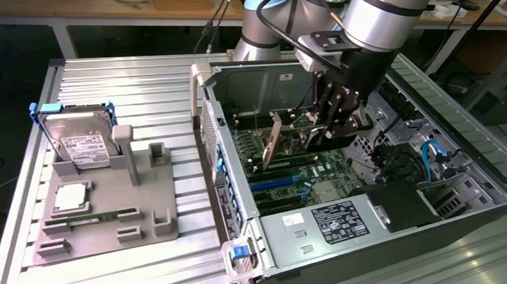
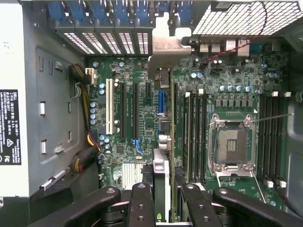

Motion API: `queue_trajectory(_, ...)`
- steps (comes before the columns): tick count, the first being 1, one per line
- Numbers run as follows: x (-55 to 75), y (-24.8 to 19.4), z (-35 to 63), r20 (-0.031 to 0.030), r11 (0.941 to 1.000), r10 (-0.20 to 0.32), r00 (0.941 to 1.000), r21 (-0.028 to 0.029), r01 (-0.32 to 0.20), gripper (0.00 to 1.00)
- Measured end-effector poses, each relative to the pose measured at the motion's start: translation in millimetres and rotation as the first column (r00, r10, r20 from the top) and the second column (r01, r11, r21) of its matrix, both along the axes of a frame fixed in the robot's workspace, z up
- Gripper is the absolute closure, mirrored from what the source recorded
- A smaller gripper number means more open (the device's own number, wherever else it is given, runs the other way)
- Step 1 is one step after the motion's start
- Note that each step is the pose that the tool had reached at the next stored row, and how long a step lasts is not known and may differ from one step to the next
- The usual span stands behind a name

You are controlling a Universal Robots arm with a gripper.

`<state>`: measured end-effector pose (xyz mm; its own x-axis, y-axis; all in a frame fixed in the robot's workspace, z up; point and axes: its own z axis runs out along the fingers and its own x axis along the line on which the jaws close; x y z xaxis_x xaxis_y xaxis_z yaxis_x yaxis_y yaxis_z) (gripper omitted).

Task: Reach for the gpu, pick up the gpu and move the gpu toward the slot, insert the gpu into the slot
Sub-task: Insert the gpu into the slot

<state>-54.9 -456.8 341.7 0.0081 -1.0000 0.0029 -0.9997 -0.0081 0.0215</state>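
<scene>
The gripper (image 2: 165,191) is clamped on the gpu (image 2: 161,165) (seen edge-on), which stands upright between its fingers (image 2: 142,203) over the motherboard (image 2: 123,142).

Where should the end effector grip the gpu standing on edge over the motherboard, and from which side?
Grip the top edge of the gpu at the end away from its silver bracket, coming from above. The card stands on edge, thin and flat, so its two faces suit the end effector, which is shut on it there.
</scene>
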Motion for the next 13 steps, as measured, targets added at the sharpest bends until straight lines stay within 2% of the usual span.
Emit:
queue_trajectory(7,-5.1,-1.5,-11.4,0.0006,1.0000,0.003,1.0000,0.0001,-0.003,0.73)
queue_trajectory(13,-17.8,-1.6,-17.9,0.0084,1.0000,0.005,1.0000,0.0002,-0.005,0.73)
